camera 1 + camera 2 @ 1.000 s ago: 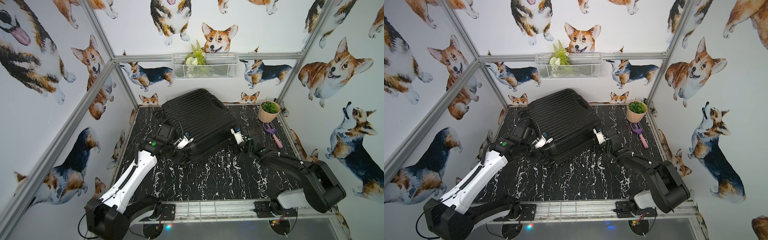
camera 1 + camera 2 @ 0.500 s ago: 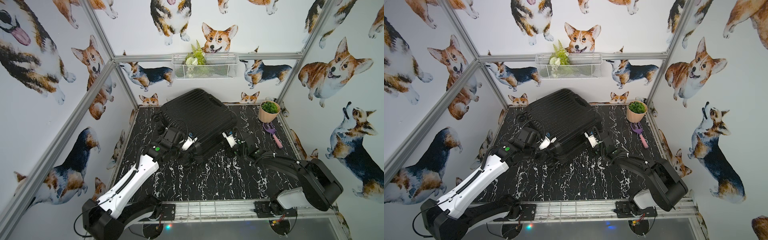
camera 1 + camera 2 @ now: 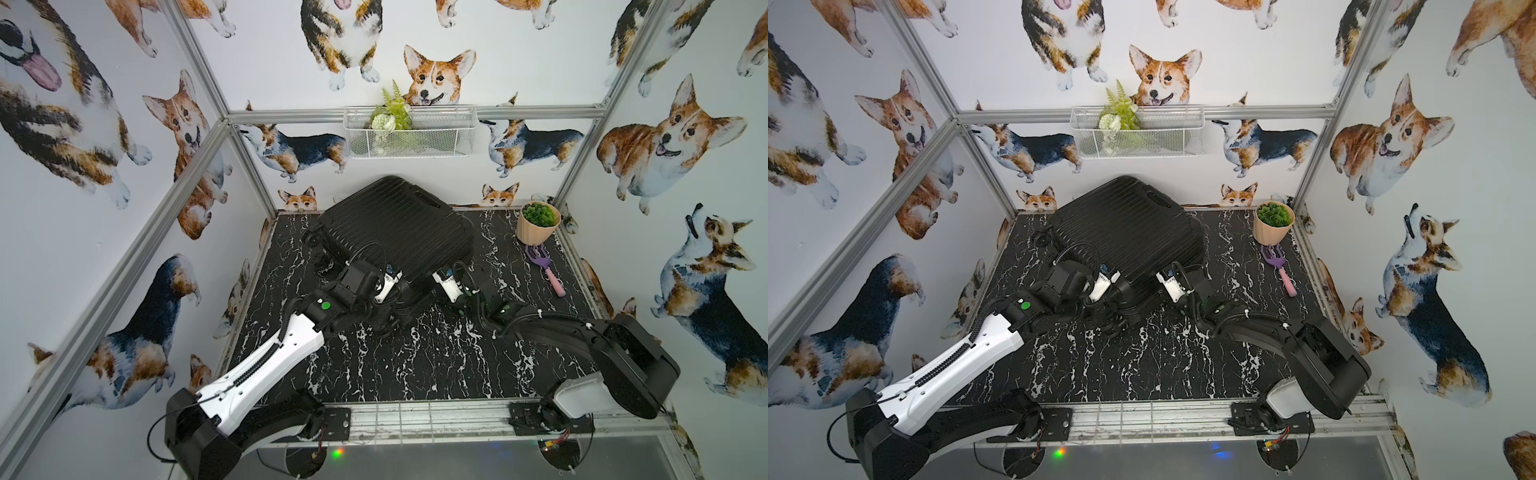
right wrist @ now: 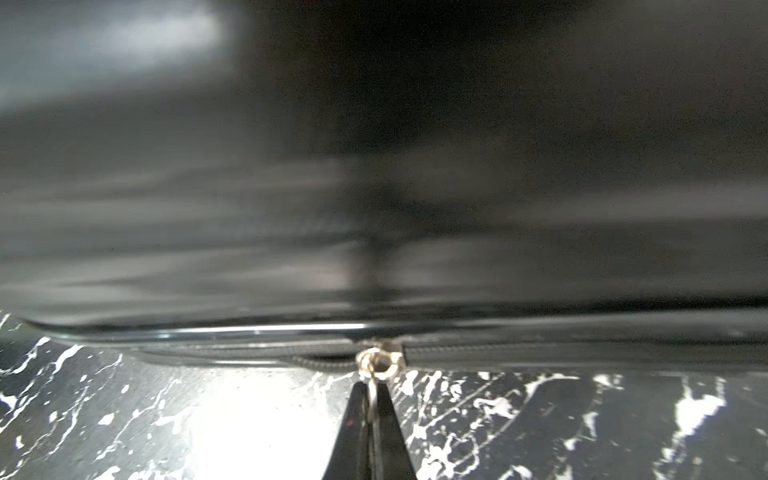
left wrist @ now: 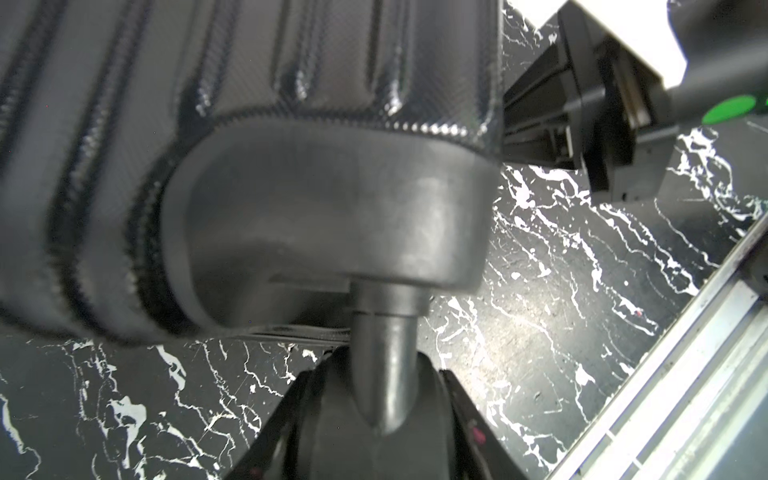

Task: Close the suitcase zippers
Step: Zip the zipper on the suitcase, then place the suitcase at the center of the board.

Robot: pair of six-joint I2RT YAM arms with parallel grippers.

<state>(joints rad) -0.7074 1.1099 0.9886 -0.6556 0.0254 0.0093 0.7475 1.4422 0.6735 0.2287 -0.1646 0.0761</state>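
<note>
The black ribbed suitcase (image 3: 395, 228) (image 3: 1125, 228) lies flat at the back of the table in both top views. My left gripper (image 3: 395, 311) (image 5: 374, 432) is at its near corner, shut on a black suitcase wheel (image 5: 374, 449) under its grey housing (image 5: 324, 216). My right gripper (image 3: 432, 297) (image 4: 371, 399) is at the near edge, shut on the metal zipper pull (image 4: 376, 365). The zipper track (image 4: 540, 353) is joined on one side of the slider and parted on the other. The shell looks blurred in the right wrist view.
A potted plant (image 3: 538, 222) and a purple rake with a pink handle (image 3: 544, 266) sit at the back right of the marble table (image 3: 415, 365). A wire basket (image 3: 409, 131) hangs on the back wall. Metal frame rails border the front edge.
My right gripper has slid along the suitcase's near edge toward the left gripper, pull in its jaws. The left arm and the case's near corner have shifted slightly right.
</note>
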